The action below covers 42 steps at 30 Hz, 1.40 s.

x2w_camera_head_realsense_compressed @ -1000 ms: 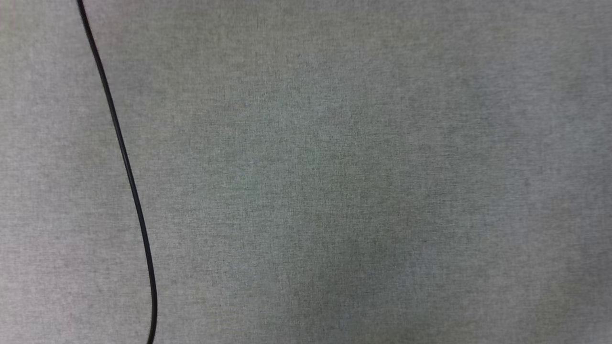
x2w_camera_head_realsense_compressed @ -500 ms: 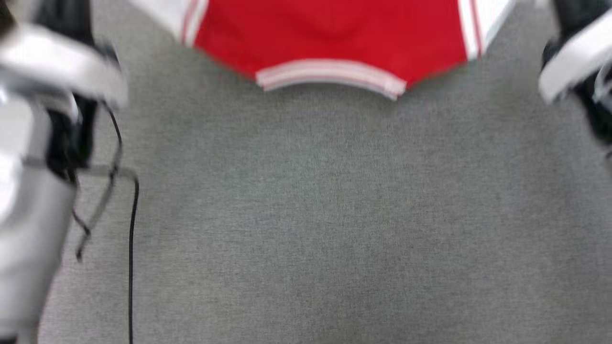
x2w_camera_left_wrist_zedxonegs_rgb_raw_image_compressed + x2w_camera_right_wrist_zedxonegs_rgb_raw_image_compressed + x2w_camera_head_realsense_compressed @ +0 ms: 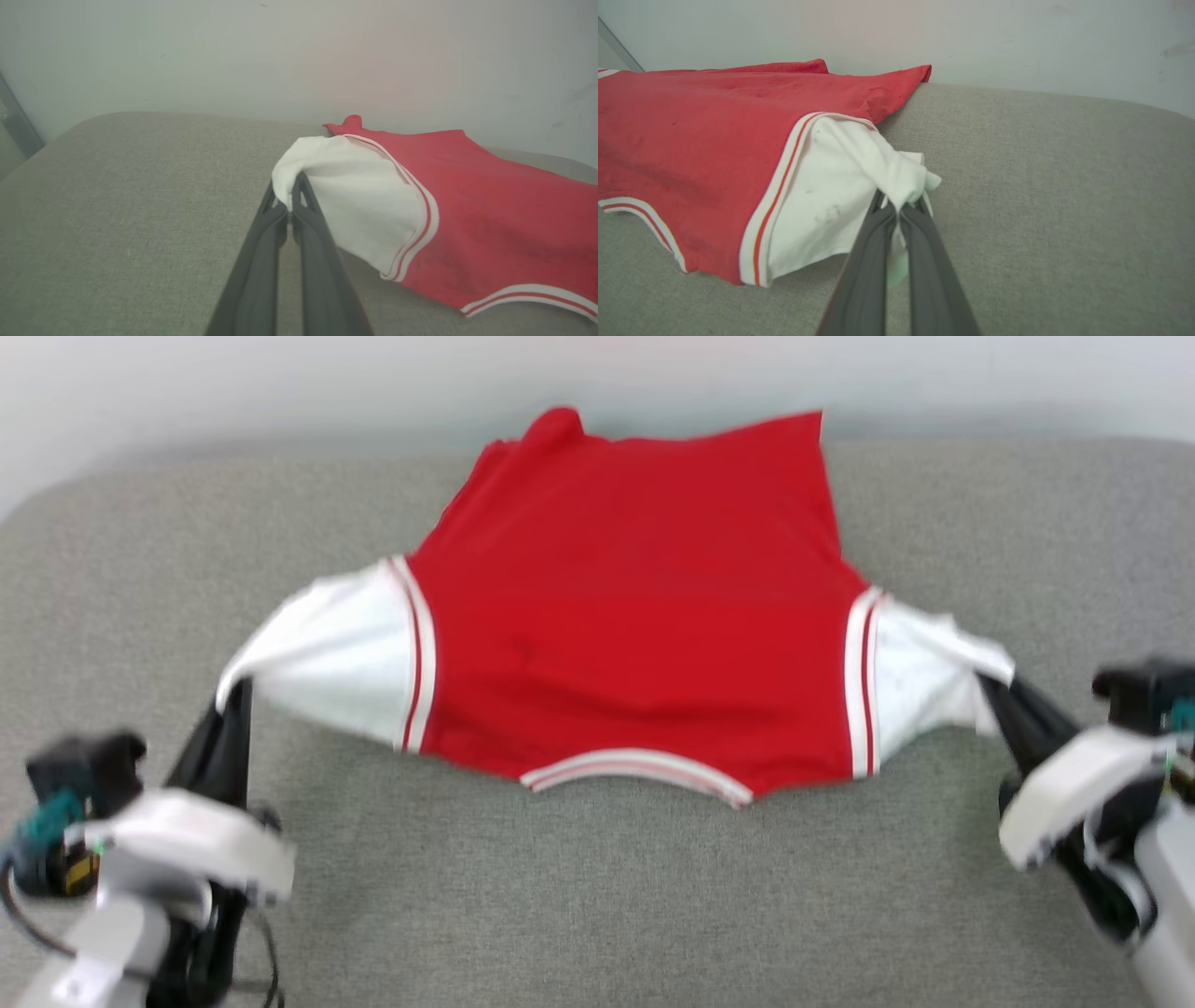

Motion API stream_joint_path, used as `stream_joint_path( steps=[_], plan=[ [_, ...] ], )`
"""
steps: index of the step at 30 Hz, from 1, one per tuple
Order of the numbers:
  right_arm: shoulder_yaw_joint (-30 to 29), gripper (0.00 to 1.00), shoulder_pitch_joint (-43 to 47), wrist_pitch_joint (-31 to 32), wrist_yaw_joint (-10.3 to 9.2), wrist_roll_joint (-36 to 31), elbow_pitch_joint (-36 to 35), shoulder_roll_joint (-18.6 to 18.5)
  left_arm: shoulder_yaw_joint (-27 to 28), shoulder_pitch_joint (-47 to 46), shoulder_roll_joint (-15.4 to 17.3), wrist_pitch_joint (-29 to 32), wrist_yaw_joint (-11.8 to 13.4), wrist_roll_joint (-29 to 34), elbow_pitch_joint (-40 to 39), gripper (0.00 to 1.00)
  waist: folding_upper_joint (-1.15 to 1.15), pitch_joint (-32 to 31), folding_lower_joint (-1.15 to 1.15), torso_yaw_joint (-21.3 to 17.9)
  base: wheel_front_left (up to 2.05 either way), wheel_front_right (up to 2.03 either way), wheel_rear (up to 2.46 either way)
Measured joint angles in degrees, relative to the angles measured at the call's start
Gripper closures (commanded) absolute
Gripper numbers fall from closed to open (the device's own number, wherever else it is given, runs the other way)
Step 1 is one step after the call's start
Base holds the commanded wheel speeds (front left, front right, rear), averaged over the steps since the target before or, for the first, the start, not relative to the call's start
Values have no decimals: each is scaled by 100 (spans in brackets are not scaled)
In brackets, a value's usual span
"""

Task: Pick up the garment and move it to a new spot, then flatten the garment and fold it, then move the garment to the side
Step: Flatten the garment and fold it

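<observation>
Newly visible garment (image 3: 635, 644), perhaps against wall (image 3: 280, 383)

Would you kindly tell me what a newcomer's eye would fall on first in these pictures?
The bright red garment catches the eye first, spread across the middle of the grey fabric surface. Next come its white sleeves, stretched outward: the left end effector is shut on the left sleeve's tip, the right end effector on the right one's.
</observation>
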Motion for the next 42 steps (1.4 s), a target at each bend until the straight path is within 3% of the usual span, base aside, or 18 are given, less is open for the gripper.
stream_joint_path(
  steps=[10, 18, 29, 30, 31, 32, 37, 42],
  plan=[
    [-642, 100, 1996, 556, 0, -37, -835, 4, 69, 1552, 58, -14, 309, -327, -326, 100, 0, -629, 0, 72, 0, 0, 0],
    [-1246, 100, 3360, 1254, 1, -235, -1447, 294, 77, 2401, -3, -43, 506, -501, -415, 100, 0, -902, 0, 142, 0, 0, 0],
    [-1649, 100, 4020, 1741, 1, -342, -1707, 646, -107, 2520, -179, -52, 538, -478, -380, 100, 0, -863, 1, 241, 0, 0, 0],
    [-1692, 89, 4005, 1727, 0, -349, -1729, 662, -126, 2510, -185, -52, 538, -470, -380, 100, 0, -852, 1, 242, 0, 0, 0],
    [-1725, 38, 3986, 1728, 0, -349, -1767, 680, -136, 2494, -198, -53, 538, -467, -382, 100, 0, -842, 1, 242, 0, 0, 0],
    [-1771, 0, 3956, 1713, 0, -357, -1805, 705, -144, 2473, -212, -62, 538, -459, -385, 100, 0, -831, 1, 241, 0, 0, 0],
    [-2180, 0, 3515, 1574, -1, -380, -2157, 626, -214, 2347, -299, -99, 539, -354, -503, 100, 0, -731, 2, 283, 0, 0, 0],
    [-2595, 0, 2736, 1470, -1, -476, -2670, 321, -254, 2144, -355, -147, 550, -205, -683, 100, 0, -517, 2, 371, 0, 0, 0]
  ],
)
